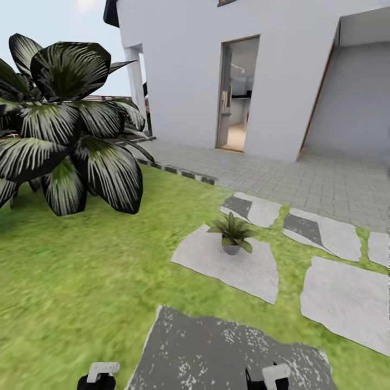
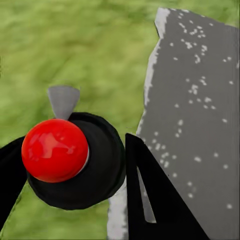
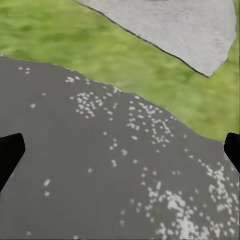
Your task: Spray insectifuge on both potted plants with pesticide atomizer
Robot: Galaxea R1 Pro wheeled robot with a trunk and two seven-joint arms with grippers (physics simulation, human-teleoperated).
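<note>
Standing on the lawn [image 1: 81, 271] of the garden, the robot faced a white house [image 1: 184, 70] with an open doorway [image 1: 238, 92] beyond a grey paved terrace [image 1: 303, 179]. Both arms showed at the bottom edge of the head view: the left gripper [image 1: 100, 376] over the grass, just beside the left edge of a dark speckled stepping stone [image 1: 227, 352], and the right gripper [image 1: 273, 378] over that stone.

In the left wrist view, the black fingers [image 2: 150, 200] were drawn in against either side of a round dark body topped with a glossy red ball and a small grey wedge. This looked like the pesticide atomizer [image 2: 85, 170] seen end-on, though its label and trigger could not be made out. It hung over the grass at the stone's edge. In the right wrist view, the right fingers [image 3: 9, 152] stood spread far apart at the two sides of the picture, with nothing between them but the dark stone.

One potted plant [image 1: 233, 232], a low rosette of green leaves in a small grey pot, sat near the far edge of a pale stepping stone [image 1: 238, 271] ahead, a strip of grass between that stone and the dark one. More pale stones [image 1: 346, 303] lay to the right of it. A large dark-leaved plant [image 1: 65, 124] with pale-streaked, broad pointed leaves rose on the left, well apart from the small pot. Nothing stood between the grippers and the small pot.
</note>
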